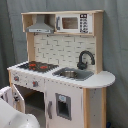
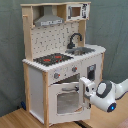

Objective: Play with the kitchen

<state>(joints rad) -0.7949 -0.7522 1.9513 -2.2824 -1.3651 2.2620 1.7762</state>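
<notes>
The pincer point(image 2: 86, 89) sat at the top edge of the oven door point(image 2: 66, 99), though I could not tell whether it gripped it. That door hung well open, so play had begun. The kitchen point(image 2: 60, 60) stood on the wooden surface point(image 2: 20, 119), the arm point(image 2: 112, 92) reaching in from the second exterior view's right.

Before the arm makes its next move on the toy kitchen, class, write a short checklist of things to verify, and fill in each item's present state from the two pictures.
1. Oven door partly swung open, in both exterior views: ok.
2. Gripper up against the oven door's free edge, second exterior view: ok.
3. Gripper's hold on the door: cannot tell.
4. Stovetop bare of loose items: ok.
5. Microwave door shut: ok.
6. Kitchen standing upright, not tipped: ok.
</notes>
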